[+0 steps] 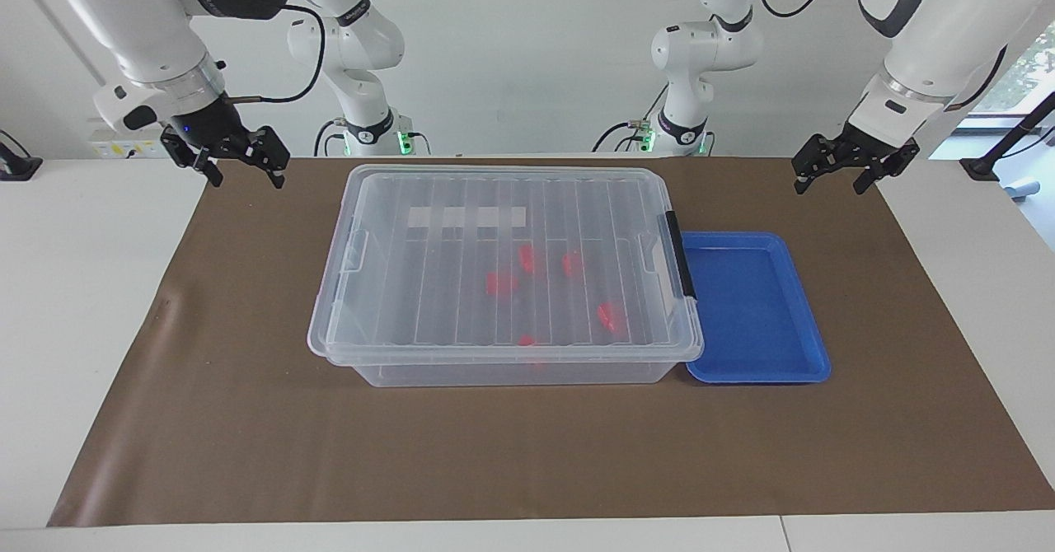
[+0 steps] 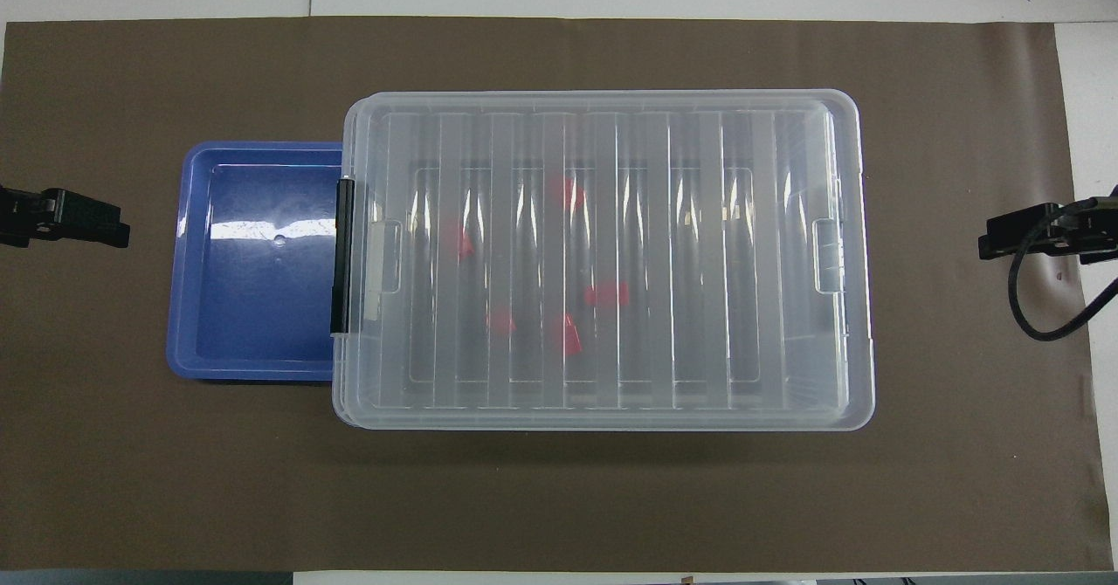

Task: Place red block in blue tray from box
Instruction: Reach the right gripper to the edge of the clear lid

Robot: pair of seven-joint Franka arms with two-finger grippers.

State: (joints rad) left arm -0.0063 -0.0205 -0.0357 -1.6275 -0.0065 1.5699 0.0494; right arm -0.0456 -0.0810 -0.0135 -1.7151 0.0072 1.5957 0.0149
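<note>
The box [image 1: 429, 206] is a clear bin in the middle of the brown mat, with its ribbed lid on. Several red blocks lie inside it and show through the lid, one of them a red block [image 1: 501, 282] near the middle; they also show in the overhead view [image 2: 605, 294]. The blue tray [image 1: 754, 305] is empty and touches the box's end toward the left arm, by the black clip handle [image 1: 681, 254]. My left gripper [image 1: 831, 186] is open and empty, up over the mat's edge. My right gripper [image 1: 246, 180] is open and empty over the mat's other end.
The brown mat [image 1: 247, 420] covers most of the white table. The box [image 2: 786, 131] and tray [image 2: 253, 297] fill its middle. Bare mat lies all around them. A black cable [image 2: 1031, 306] hangs by the right gripper [image 2: 1004, 240]; the left gripper [image 2: 87, 223] sits at the mat's edge.
</note>
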